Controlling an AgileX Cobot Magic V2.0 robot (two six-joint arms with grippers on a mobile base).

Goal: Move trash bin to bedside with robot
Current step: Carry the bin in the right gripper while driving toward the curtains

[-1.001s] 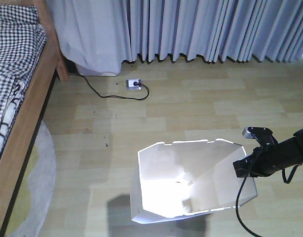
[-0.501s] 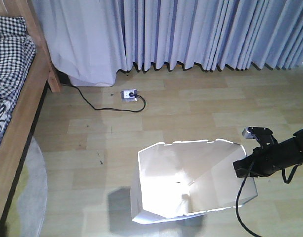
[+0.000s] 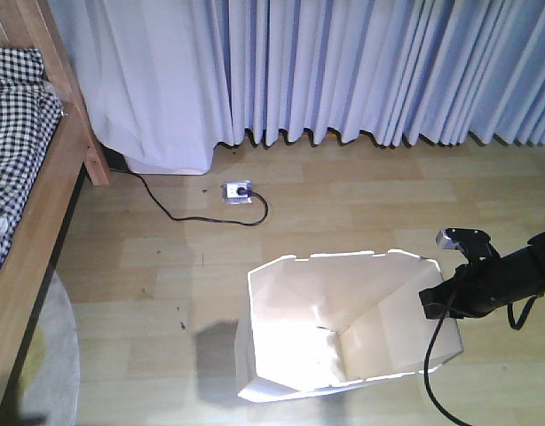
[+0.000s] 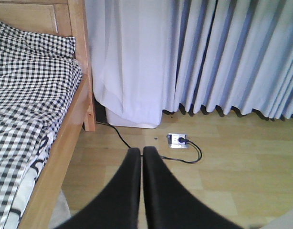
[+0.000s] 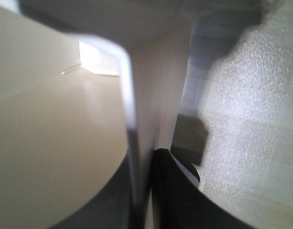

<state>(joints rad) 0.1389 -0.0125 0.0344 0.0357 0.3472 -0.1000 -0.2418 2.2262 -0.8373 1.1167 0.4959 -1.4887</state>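
Observation:
The white trash bin (image 3: pixel 299 306) hangs slightly tilted over the wooden floor at the lower centre of the front view, its cream inside facing up. My right gripper (image 3: pixel 435 302) is shut on the bin's right rim. In the right wrist view the thin bin wall (image 5: pixel 130 109) runs between the two black fingers of the right gripper (image 5: pixel 142 164). The bed (image 3: pixel 28 151), with a wooden frame and checked bedding, lies along the left edge, well apart from the bin. My left gripper (image 4: pixel 141 150) is shut on nothing and points at the floor beside the bed (image 4: pixel 36 90).
Pale curtains (image 3: pixel 343 71) hang across the back. A floor socket (image 3: pixel 236 190) with a black cable (image 3: pixel 170 211) lies between the bed and the bin. A round rug (image 3: pixel 55 373) lies beside the bed frame.
The bed has slid further out at the left edge, and the socket and curtain hem have come lower in the frame. The bin and right gripper keep the same place in view.

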